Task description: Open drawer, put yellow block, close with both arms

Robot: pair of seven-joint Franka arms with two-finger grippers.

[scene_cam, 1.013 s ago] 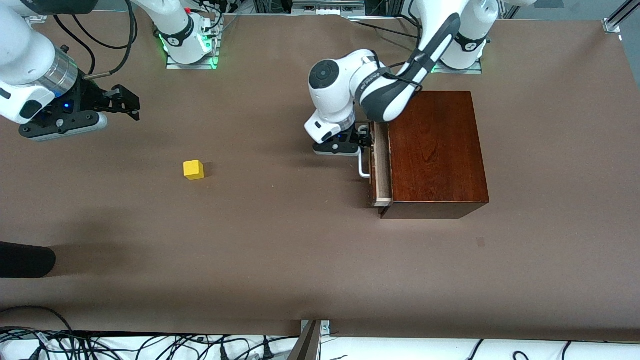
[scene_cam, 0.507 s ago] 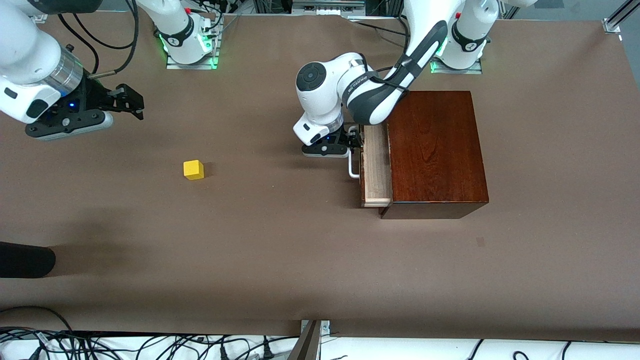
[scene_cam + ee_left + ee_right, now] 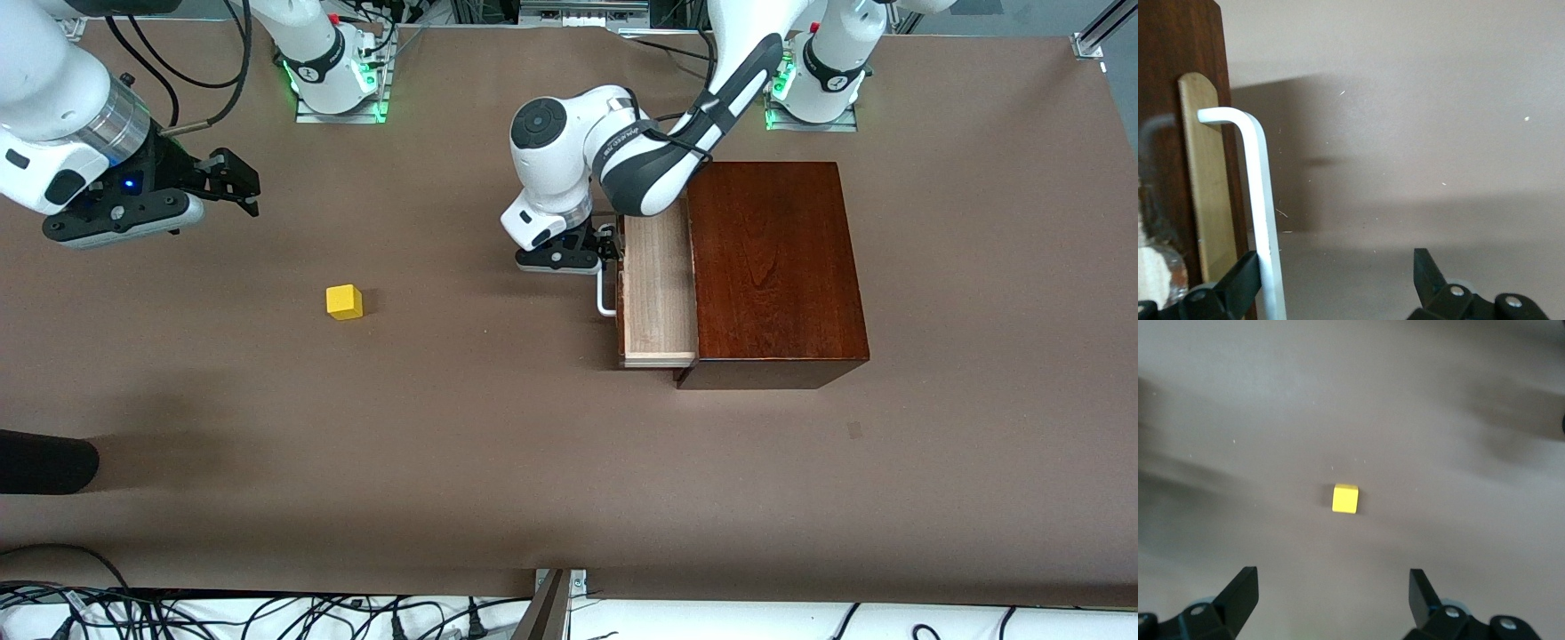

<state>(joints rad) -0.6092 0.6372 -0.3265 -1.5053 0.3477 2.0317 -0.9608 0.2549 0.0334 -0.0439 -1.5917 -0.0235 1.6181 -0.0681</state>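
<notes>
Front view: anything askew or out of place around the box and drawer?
Nothing stands out. The drawer is partly out and square to the box, the left gripper at its handle; the yellow block sits upright on the table.

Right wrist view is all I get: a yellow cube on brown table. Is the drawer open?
Observer: Yes, the drawer sticks partly out of the dark wooden box.
Operator: Who's got it?
Observer: The left gripper, open, with one finger hooked against the white handle.
Operator: Where's my gripper?
Observer: The right gripper hovers open over bare table; the yellow block lies nearer the front camera.
</notes>
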